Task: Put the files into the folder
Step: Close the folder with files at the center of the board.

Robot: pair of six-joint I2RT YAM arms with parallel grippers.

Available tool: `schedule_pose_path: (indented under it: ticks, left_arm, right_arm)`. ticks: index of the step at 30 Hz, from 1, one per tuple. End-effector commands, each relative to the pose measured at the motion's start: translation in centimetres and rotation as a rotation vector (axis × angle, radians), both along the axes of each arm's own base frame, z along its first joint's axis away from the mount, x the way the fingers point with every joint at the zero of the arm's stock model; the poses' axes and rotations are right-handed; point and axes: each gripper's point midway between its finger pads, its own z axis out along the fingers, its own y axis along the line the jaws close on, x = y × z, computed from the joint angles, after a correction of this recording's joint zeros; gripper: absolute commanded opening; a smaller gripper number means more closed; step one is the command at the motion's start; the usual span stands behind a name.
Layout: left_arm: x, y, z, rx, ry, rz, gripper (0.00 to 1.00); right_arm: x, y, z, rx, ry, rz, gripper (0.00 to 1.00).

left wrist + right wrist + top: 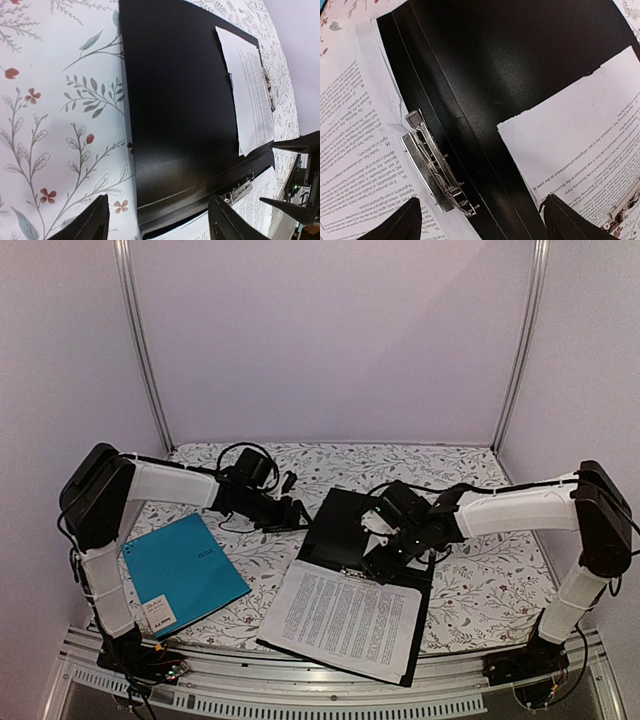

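Black folder [345, 525] lies open, with the files [345, 615] on its near half by the silver clip [435, 170] and one more sheet [580, 150] on its far half. The left gripper [160, 222] at its left edge and the right gripper [485, 220] over its spine both have jaws spread, holding nothing. I'd square that sheet up before shutting the cover. Print's mostly too tiny to read.

One black folder [340, 525], one teal folder [185, 570], two arms [170, 483]
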Motion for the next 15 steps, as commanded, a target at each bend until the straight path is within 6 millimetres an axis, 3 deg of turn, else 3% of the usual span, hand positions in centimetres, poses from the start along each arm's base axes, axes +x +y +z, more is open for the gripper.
schedule_pose_path:
  ticks: [1, 8, 15]
  left_arm:
    - [1.6, -1.1, -0.8, -0.036, 0.026, -0.053, 0.68]
    - [2.5, -2.0, -2.6, -0.058, 0.118, -0.112, 0.68]
    - [2.9, -2.9, -3.6, -0.108, 0.197, -0.142, 0.68]
  right_arm:
    - [0.1, -1.7, 2.4, 0.03, -0.012, -0.161, 0.89]
    - [-1.8, -6.8, 2.0, 0.024, 0.048, -0.488, 0.93]
    - [-2.9, -10.3, 0.1, 0.149, 0.152, -0.739, 0.94]
